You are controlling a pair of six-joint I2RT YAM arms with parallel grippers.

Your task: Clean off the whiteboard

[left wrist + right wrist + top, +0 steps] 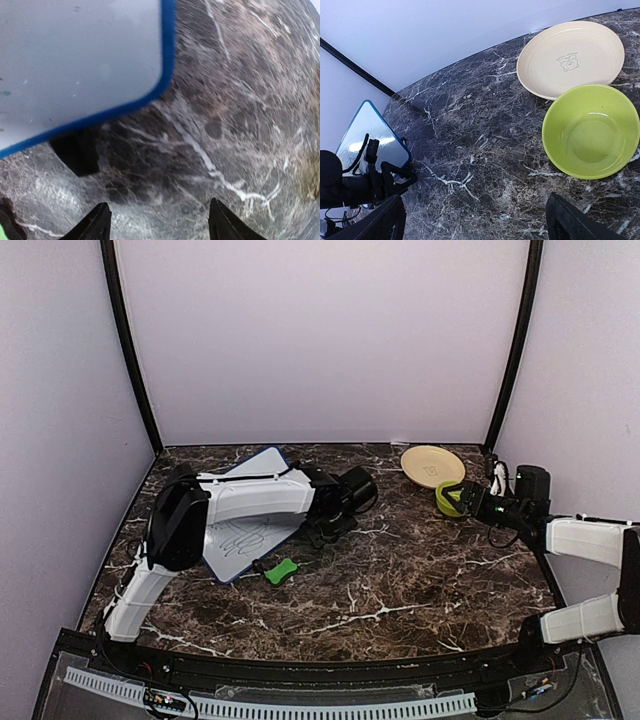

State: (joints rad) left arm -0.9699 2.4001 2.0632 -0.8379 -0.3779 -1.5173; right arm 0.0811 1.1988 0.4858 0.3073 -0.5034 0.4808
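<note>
The whiteboard [240, 530], white with a dark-blue rim and dark marker scribbles, lies flat at the left of the marble table, partly under my left arm. One of its corners shows in the left wrist view [75, 65] and another in the right wrist view [367, 130]. A small green eraser [280, 570] lies on the table just off the board's near right corner. My left gripper [325, 530] is open and empty, low over bare marble beside the board's right edge [157, 225]. My right gripper [470, 502] is open and empty at the far right [475, 220].
A lime-green bowl [448, 499] sits right by my right gripper, also in the right wrist view [592, 131]. A cream plate [432, 464] lies behind it [570, 57]. Lavender walls with black corner posts [130, 350] enclose the table.
</note>
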